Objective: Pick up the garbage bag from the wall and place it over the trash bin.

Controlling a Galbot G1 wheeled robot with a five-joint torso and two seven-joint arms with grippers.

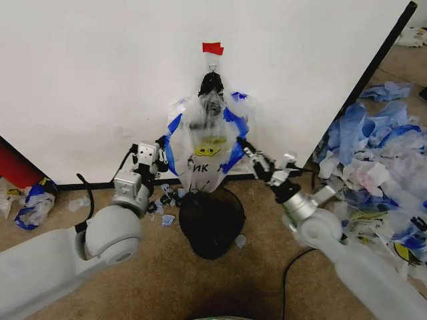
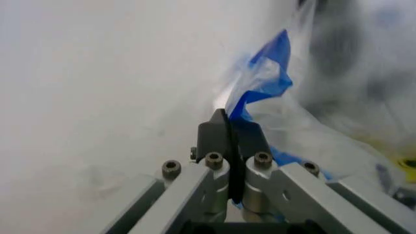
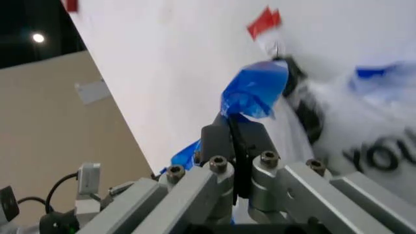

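Thin clear plastic: the garbage bag hangs on the wall from a hook under a piece of red tape, directly above the trash bin on the floor. Left gripper: jaws closed on the bag's blue handle edge. Right gripper: jaws closed on the opposite blue edge. 2 grips look symmetric. Judgement: lift both together to clear the hook, keep the mouth spread wide, avoid tearing the film.

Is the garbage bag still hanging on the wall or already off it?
Still hanging: the garbage bag dangles from a hook under the red tape on the wall, above the trash bin.
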